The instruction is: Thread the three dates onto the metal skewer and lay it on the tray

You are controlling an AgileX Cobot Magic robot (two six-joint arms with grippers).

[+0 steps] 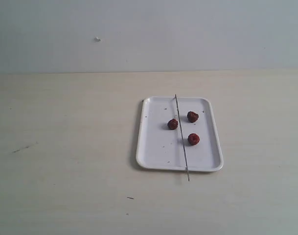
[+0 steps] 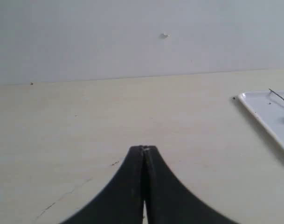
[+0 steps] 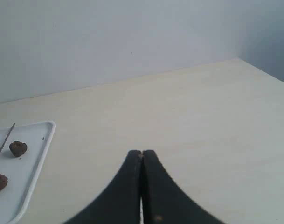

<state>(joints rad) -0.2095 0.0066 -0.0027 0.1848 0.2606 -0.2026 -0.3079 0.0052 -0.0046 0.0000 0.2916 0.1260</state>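
Three wrinkled red-brown dates [image 1: 172, 124] [image 1: 193, 116] [image 1: 194, 139] lay loose beside the thin grey metal skewer [image 1: 181, 137] on the flat white rectangular tray [image 1: 153, 147], apparently staged for threading; left and right jaws were pressed together, empty.

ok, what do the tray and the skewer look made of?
The tray looks like white plastic or melamine, smooth with a faint sheen: even colour, rounded moulded rim. Enamelled metal is possible. The skewer looks like bare grey metal with a dull finish: very thin yet straight, even where it overhangs the rim.
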